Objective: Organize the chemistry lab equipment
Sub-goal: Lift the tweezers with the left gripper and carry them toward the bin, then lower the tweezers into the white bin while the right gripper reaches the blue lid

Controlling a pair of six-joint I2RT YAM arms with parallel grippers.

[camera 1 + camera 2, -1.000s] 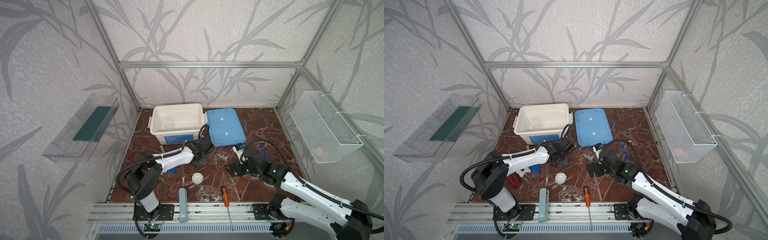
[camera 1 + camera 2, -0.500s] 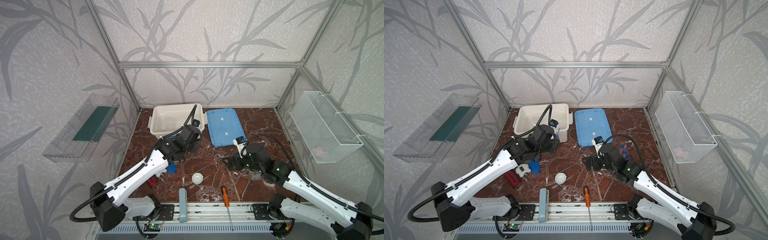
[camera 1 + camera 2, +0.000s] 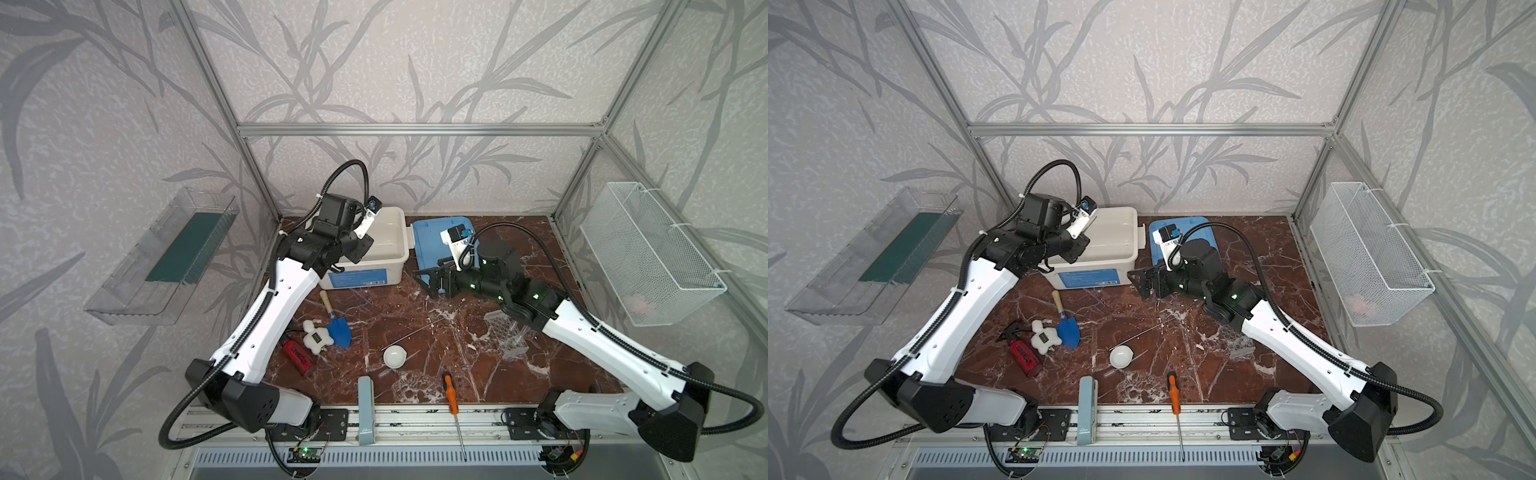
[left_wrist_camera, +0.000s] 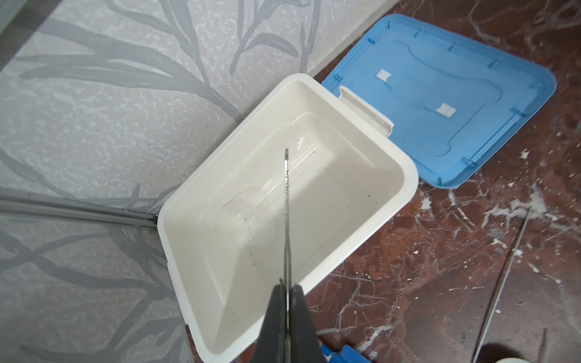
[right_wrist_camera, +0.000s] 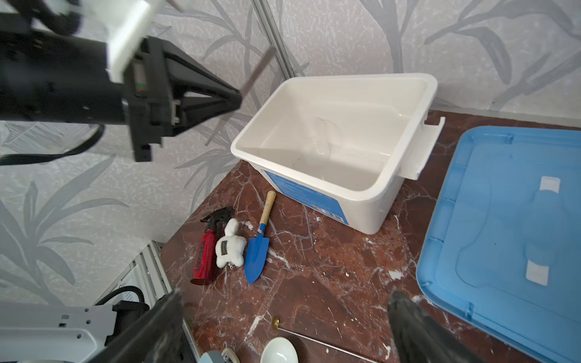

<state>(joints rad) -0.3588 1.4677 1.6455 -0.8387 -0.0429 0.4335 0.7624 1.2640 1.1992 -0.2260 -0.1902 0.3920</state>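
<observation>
Left gripper (image 4: 287,309) clenched on a thin metal rod (image 4: 286,204), held above the open white bin (image 4: 330,251) at the back-left corner of the desk (image 3: 374,299); a clear beaker (image 4: 239,220) lies inside. Right gripper (image 5: 286,294) released, jaws wide, above mid-desk; second rod (image 3: 415,332) and white dish (image 3: 395,357) lie toward the front edge, honeycomb rack (image 3: 505,332) toward the right edge.

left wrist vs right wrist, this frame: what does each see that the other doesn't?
Left wrist only: the whole blue lid, and the thin rod, pinched in the shut left gripper, pointing over the inside of the white bin. Right wrist only: the red spray bottle, the plush toy and the open right gripper. Both: the bin, the lid (cropped in the right wrist view), the held rod, and a second rod lying on the table.
</observation>
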